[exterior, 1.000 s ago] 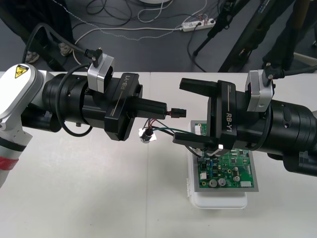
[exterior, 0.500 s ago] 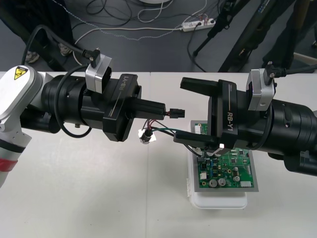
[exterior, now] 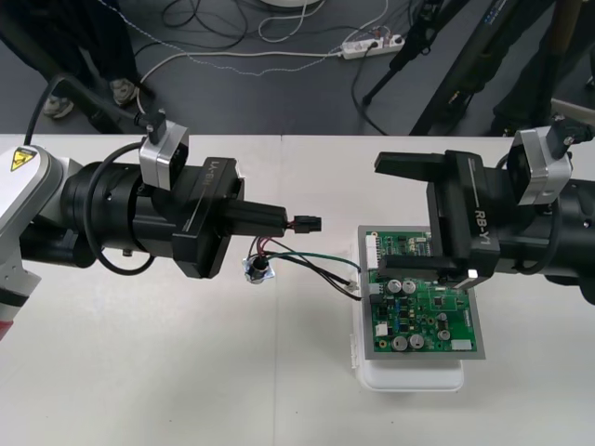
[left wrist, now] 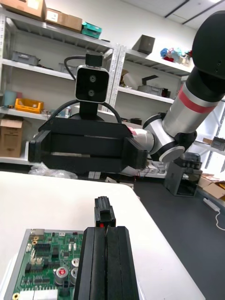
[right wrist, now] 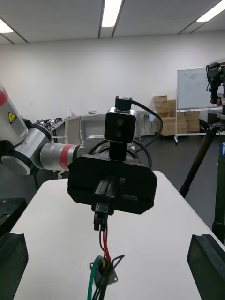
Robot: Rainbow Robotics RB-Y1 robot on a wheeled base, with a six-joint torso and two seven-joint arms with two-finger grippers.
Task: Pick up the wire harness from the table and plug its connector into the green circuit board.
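Observation:
My left gripper (exterior: 284,221) hovers above the table, left of the green circuit board (exterior: 423,308), and is shut on the harness's small black plug (exterior: 305,224). Red and black wires (exterior: 296,255) droop from the plug to the round metal socket (exterior: 257,269) near the table. In the left wrist view the plug (left wrist: 105,213) sticks out past my shut fingers (left wrist: 107,262), aimed toward the board (left wrist: 44,267). My right gripper (exterior: 377,217) stands open above the board's far side, holding nothing. In the right wrist view the left gripper (right wrist: 111,187) faces me with the plug (right wrist: 100,214) and socket (right wrist: 103,277) hanging below.
The board rests on a white base (exterior: 409,376) at the right of the table, near its front. The right gripper (left wrist: 84,147) hangs beyond the board in the left wrist view. Cables and a power strip (exterior: 370,45) lie on the dark floor past the table's far edge.
The two arms have drawn apart: the left gripper moved left and slightly nearer with the harness, and the open right gripper pulled back to the right, uncovering more of the board.

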